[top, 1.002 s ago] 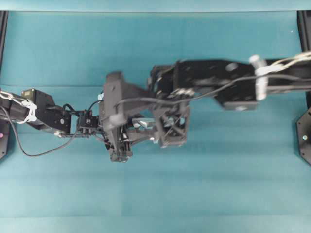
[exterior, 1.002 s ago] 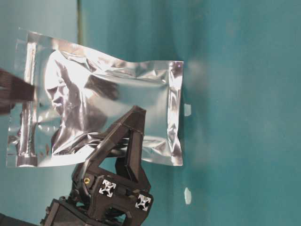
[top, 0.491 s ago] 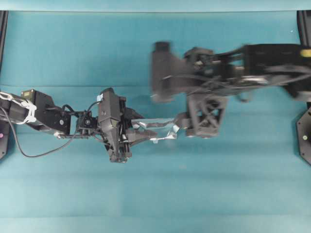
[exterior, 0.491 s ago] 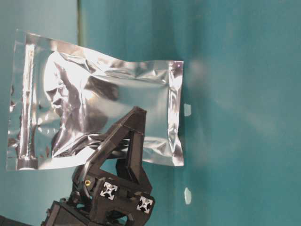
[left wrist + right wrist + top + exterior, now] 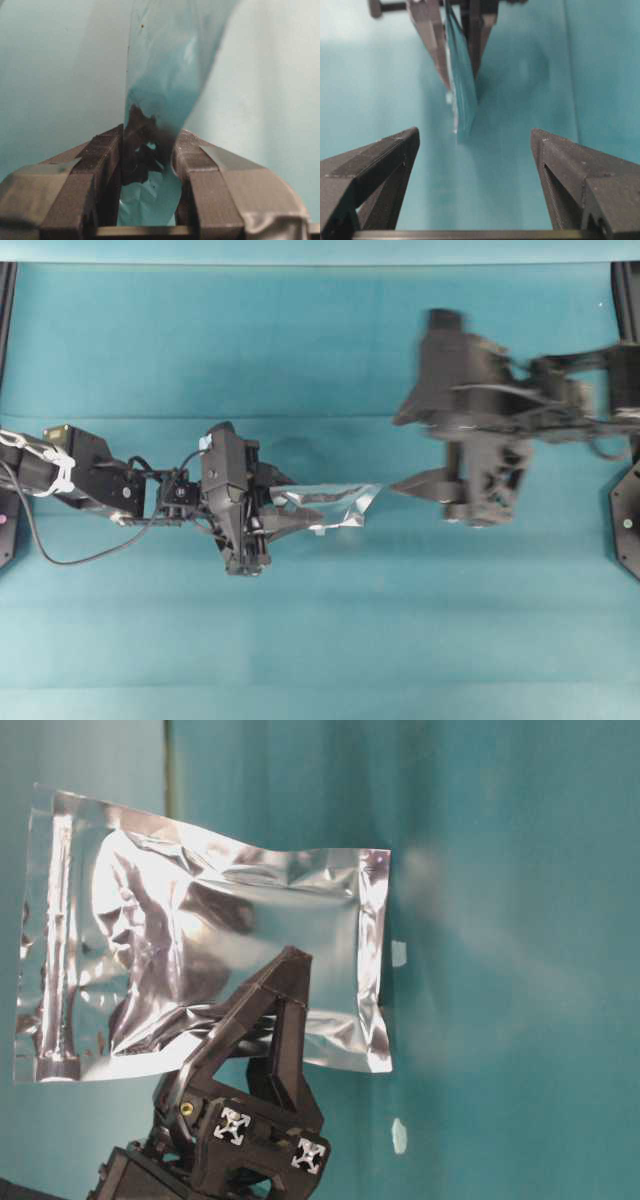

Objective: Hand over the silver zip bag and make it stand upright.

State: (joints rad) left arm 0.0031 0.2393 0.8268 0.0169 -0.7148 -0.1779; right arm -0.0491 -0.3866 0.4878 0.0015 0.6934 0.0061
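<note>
While the left pincer (image 5: 283,521) is clamped on the shiny, crinkled silver foil zip bag (image 5: 330,508), holding it edge-up on the teal worktop (image 5: 320,640), the right pincer (image 5: 428,483) sits off to the bag's right, spread wide with nothing between its fingers.

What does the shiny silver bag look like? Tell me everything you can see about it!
The silver zip bag is a crinkly, mirror-shiny foil pouch, rectangular, with flat sealed edges and a zip strip along one end. It looks flat and empty. The left end effector pinches it between its fingers, holding it edge-up on the teal table. Nothing else holds it; the right end effector is open and apart from it.
</note>
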